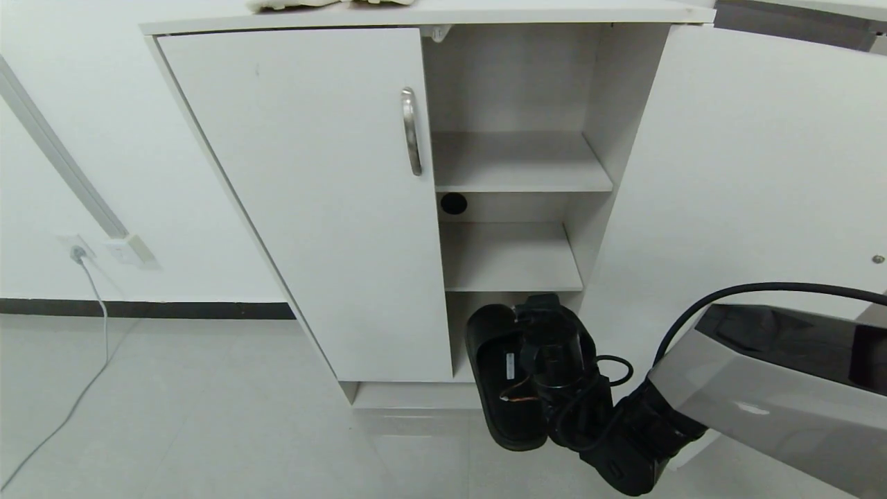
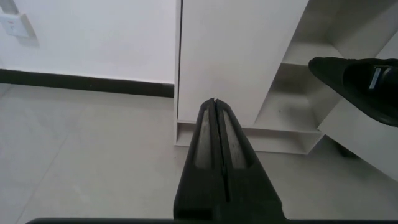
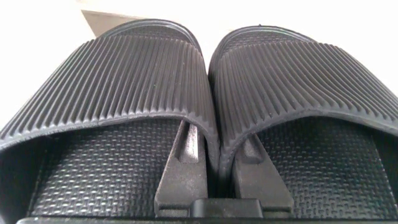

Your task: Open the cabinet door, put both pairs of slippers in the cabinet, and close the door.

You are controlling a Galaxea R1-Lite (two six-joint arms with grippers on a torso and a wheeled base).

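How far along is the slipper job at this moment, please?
Done: the cabinet door stands open. In hand: the right gripper is shut on one pair of black slippers, held at the bottom compartment. Left: setting them inside, storing the second pair, closing the door. The left gripper is shut, empty.

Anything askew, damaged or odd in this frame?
Nothing stands out. The white cabinet looks intact with level shelves, and the right gripper pinches the pair of black ribbed rubber slippers evenly by the bottom opening.

Ribbed matt rubbery slippers [image 3: 124, 81]; smooth white cabinet [image 1: 298, 208], glossy metal handle [image 1: 411, 132].
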